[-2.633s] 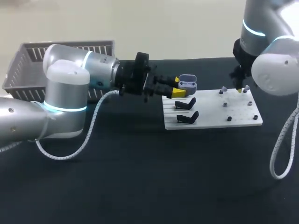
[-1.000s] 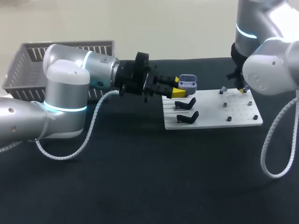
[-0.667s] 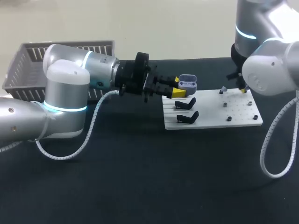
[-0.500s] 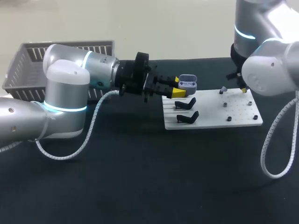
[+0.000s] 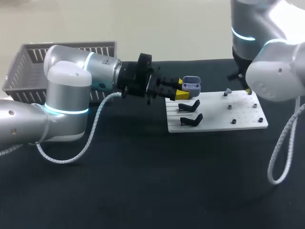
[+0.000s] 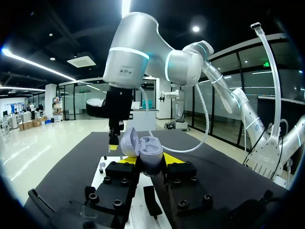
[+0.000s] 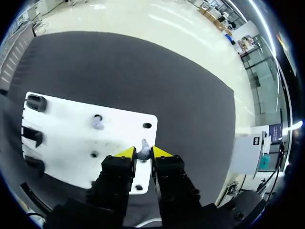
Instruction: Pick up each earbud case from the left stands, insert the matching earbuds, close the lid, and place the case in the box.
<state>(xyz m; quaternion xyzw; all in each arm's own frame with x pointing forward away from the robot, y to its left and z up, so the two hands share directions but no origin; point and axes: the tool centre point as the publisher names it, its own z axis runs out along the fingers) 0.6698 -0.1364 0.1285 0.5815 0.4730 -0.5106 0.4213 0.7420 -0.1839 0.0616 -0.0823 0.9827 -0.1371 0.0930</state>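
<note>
In left end effector (image 6: 148,160) | earbud case (image 6: 151,150) upright, lid (image 6: 128,141) open

Open tabletop (image 5: 143,191) fronts the board (image 5: 248,122). The left arm (image 5: 100,71) spans basket (image 5: 24,71) to board, the left tool (image 5: 181,88) gripping the case (image 5: 191,85) above the stands (image 5: 189,106). The right tool (image 7: 143,152), pinching an earbud (image 7: 143,148), crowds the far corner.
</note>
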